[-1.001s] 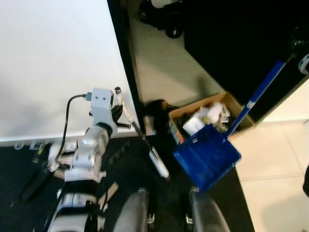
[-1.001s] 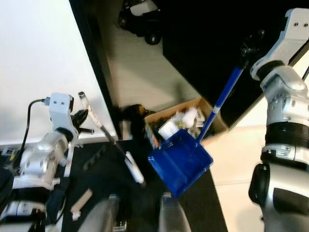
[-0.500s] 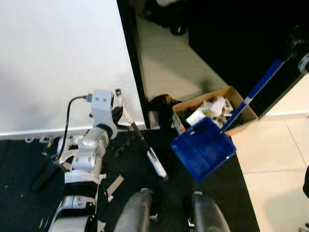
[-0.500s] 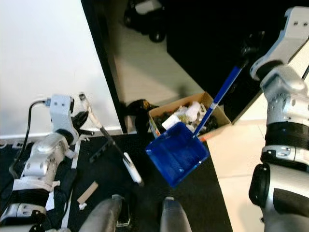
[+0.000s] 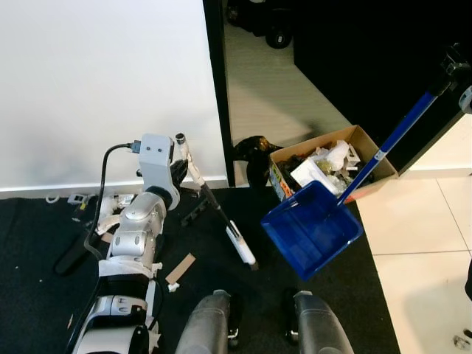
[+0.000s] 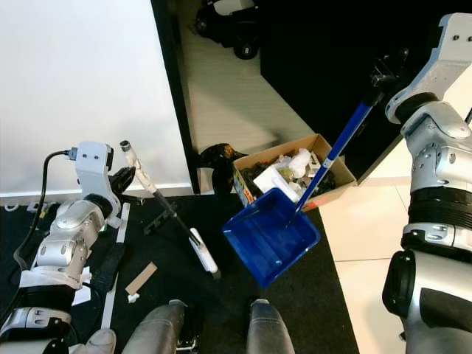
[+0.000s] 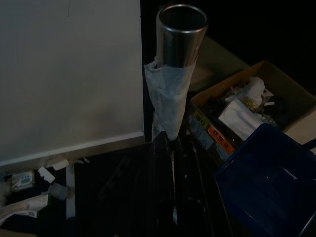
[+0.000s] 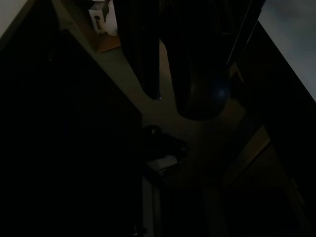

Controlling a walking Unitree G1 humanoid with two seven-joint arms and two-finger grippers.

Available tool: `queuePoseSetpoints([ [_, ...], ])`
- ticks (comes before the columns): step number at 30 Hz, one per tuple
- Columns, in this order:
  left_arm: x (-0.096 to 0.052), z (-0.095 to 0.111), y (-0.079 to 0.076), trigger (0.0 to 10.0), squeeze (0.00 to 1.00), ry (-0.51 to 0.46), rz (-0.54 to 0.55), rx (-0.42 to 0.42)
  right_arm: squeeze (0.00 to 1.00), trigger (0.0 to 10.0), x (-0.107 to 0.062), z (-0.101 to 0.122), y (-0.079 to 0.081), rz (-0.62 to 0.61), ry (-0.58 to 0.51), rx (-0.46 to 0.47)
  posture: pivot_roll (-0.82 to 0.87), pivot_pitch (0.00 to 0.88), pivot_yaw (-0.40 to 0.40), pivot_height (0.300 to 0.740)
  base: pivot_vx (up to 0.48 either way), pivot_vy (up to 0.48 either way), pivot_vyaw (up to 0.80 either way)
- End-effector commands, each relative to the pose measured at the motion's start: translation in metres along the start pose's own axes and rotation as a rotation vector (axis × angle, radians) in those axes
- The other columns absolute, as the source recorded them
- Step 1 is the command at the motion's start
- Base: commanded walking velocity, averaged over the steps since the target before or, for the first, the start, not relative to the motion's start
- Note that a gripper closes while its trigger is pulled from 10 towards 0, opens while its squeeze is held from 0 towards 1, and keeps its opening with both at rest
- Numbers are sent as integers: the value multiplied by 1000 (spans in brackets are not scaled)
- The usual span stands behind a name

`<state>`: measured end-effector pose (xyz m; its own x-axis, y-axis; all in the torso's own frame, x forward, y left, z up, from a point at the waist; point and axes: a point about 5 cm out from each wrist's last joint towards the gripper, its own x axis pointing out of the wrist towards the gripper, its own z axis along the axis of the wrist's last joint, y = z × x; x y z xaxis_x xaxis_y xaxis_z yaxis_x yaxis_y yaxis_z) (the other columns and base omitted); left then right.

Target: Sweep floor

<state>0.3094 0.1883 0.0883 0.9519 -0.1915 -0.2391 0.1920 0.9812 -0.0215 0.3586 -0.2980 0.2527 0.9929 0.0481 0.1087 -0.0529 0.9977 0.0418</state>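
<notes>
Right tool (image 6: 383, 74) grips dustpan (image 6: 271, 243) beside box (image 6: 295, 175) rim – left tool (image 5: 179, 171) grips broom (image 5: 216, 209)

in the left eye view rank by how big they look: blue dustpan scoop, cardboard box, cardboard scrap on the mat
1. Cardboard box and blue dustpan scoop: they look about alike, and the scoop hangs off the floor, nearer the camera, so I won't rank them.
2. Cardboard scrap: clearly smallest.

The blue dustpan (image 5: 313, 233) is hanging in about the same place by the cardboard box (image 5: 332, 164); the camera is tilting, revealing more floor.
</notes>
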Motion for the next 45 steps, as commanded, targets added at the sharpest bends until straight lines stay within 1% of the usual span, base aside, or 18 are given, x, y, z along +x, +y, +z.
queuePoseSetpoints([
  [1, -1, 5, 3, 10000, 0, -11, 0, 18, 0, 10000, -2, 11, -4, -15, -39, -8, 3, 52, 28, 740, 0, 0, 0],
  [3, -1, 4, 3, 10000, 0, 1, 4, 14, 0, 10000, -2, 12, -7, -23, -40, -10, 3, 53, 29, 740, 0, 0, 0],
  [6, 0, 2, 3, 10000, 0, 25, -9, 56, 0, 10000, -3, 13, -9, -30, -41, -11, 2, 52, 31, 740, 0, 0, 0],
  [10, 0, 2, 3, 10000, 0, 35, -7, 69, 0, 10000, -4, 13, -9, -32, -40, -11, 2, 52, 32, 740, 0, -480, 0],
  [16, 1, 2, 3, 10000, 0, 33, -3, 58, 0, 10000, -4, 12, -9, -33, -38, -11, 1, 52, 34, 740, 0, -480, 0],
  [17, 1, 2, 4, 10000, 0, 28, 14, 29, 0, 10000, -5, 11, -11, -32, -18, -17, 1, 54, 33, 740, 0, 0, 0],
  [18, 1, 2, 5, 10000, 0, 28, 17, 25, 0, 10000, -6, 10, -13, -32, -4, -24, 1, 54, 33, 740, 0, 0, 0],
  [20, 1, 2, 5, 10000, 0, 28, 18, 25, 0, 10000, -6, 10, -14, -33, 6, -29, 1, 54, 33, 740, 0, 0, 0],
  [23, 0, 1, 5, 10000, 0, 30, 15, 29, 0, 10000, -9, 9, -21, -40, 39, -36, 0, 58, 31, 740, 0, 0, 0],
  [29, -1, 0, 8, 10000, 0, 31, 23, 45, 0, 10000, -14, 7, -30, -80, 48, -22, 0, 64, 30, 740, 0, 0, 0],
  [30, -1, 1, 10, 10000, 0, 27, 30, 57, 0, 10000, -15, -2, -31, -103, 56, -14, 3, 65, 30, 740, 0, 0, 0],
  [32, -1, 1, 11, 10000, 0, 26, 32, 65, 0, 10000, -16, -7, -32, -123, 60, -9, 3, 66, 30, 740, 0, 0, 0],
  [36, -1, 3, 13, 10000, 0, 22, 33, 70, 0, 10000, -22, -42, -35, -208, 115, 28, 11, 65, 30, 740, 0, 0, 0],
  [37, -1, 3, 13, 10000, 0, 22, 33, 70, 0, 10000, -22, -42, -35, -208, 115, 28, 11, 65, 30, 740, 0, 0, 0],
  [39, -1, 3, 13, 10000, 0, 21, 33, 71, 0, 10000, -25, -55, -35, -235, 138, 43, 11, 64, 31, 740, 0, 0, 0],
  [40, -1, 3, 13, 10000, 0, 21, 33, 71, 0, 10000, -25, -55, -35, -235, 138, 43, 11, 64, 31, 740, 0, 0, 0],
  [44, 0, -2, 14, 10000, 0, 34, 39, 81, 0, 10000, -37, -92, -35, -309, 231, 55, 12, 57, 35, 740, 0, 0, 0],
  [45, 0, -2, 14, 10000, 0, 34, 39, 81, 0, 10000, -37, -92, -35, -309, 231, 55, 12, 57, 35, 740, 0, 0, 0],
])
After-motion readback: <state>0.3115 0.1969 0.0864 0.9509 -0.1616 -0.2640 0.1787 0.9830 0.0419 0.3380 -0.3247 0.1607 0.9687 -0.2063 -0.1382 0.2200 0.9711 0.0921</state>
